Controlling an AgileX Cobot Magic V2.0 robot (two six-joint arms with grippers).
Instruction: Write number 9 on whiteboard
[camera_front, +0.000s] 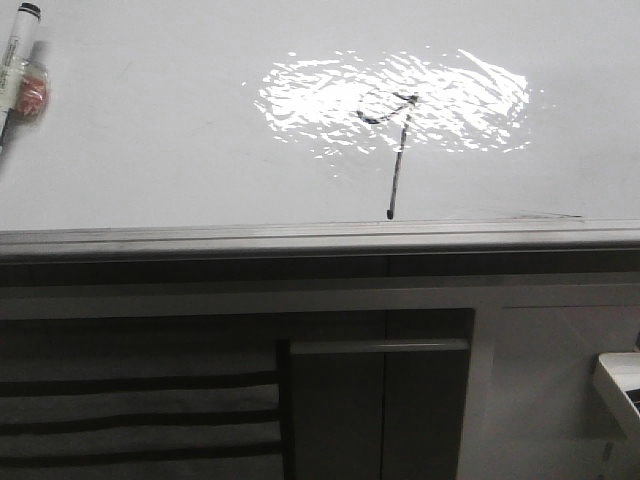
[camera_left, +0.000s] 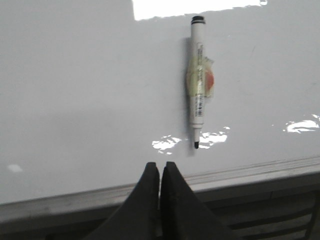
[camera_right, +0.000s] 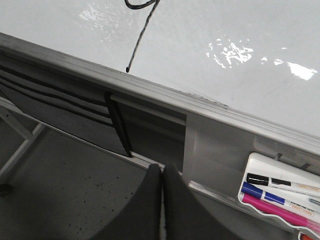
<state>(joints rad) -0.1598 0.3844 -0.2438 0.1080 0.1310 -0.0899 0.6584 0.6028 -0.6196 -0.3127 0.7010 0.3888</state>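
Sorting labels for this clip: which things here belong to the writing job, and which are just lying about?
Job: whiteboard; number 9; black marker lying on the board.
Lying about: tray holding spare markers; cabinet fronts.

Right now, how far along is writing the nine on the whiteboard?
The writing looks done: the number 9, a flattened loop over a long stem, is on the whiteboard. The marker lies uncapped on the board; neither the left end effector nor the right end effector holds anything, both shut. Possibly left: returning the marker to the tray.
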